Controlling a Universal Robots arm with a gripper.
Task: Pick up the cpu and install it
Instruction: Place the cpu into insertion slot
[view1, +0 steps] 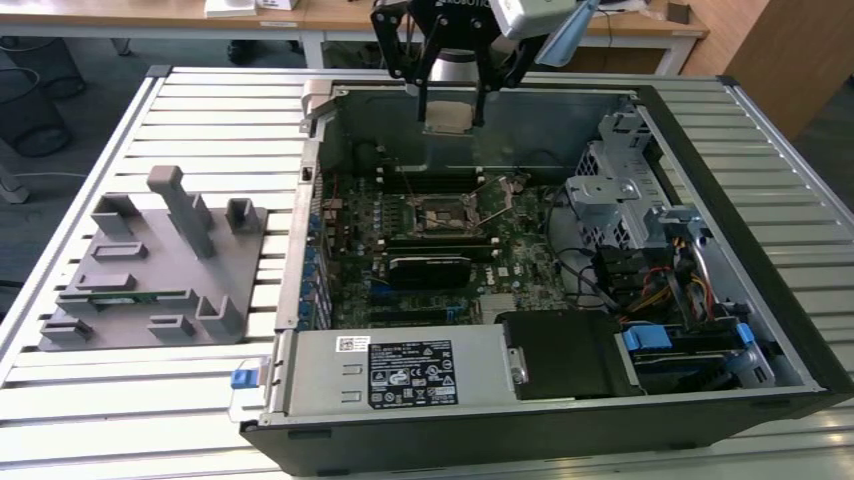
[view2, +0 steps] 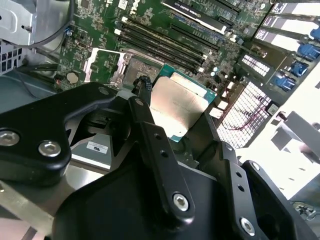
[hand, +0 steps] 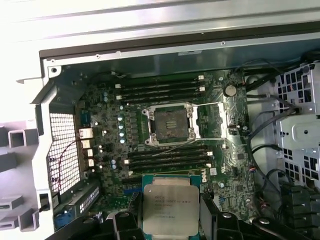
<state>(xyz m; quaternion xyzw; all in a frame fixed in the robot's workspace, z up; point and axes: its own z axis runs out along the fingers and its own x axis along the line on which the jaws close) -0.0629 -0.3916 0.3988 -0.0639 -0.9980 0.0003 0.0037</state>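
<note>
In the exterior view my gripper (view1: 450, 112) hangs over the far end of the open computer case (view1: 747, 240), shut on the cpu (view1: 449, 118). The cpu is a flat square chip with a silver metal top and a green rim, clamped by its edges between the black fingers (view2: 145, 120); it also shows in both wrist views (view2: 177, 105) (hand: 170, 207). Down on the green motherboard, the socket (view1: 441, 213) (hand: 168, 122) (view2: 131, 70) lies open with its metal frame and lever raised. The chip is held well above the board, short of the socket.
Dark memory slots (hand: 160, 90) flank the socket. A metal drive cage (view1: 627, 190) with cables stands on the exterior view's right, and a power supply (view1: 400, 370) at the near end. A grey fixture (view1: 154, 270) holding a green memory stick (view1: 127, 296) sits on the slatted table (view1: 214, 130).
</note>
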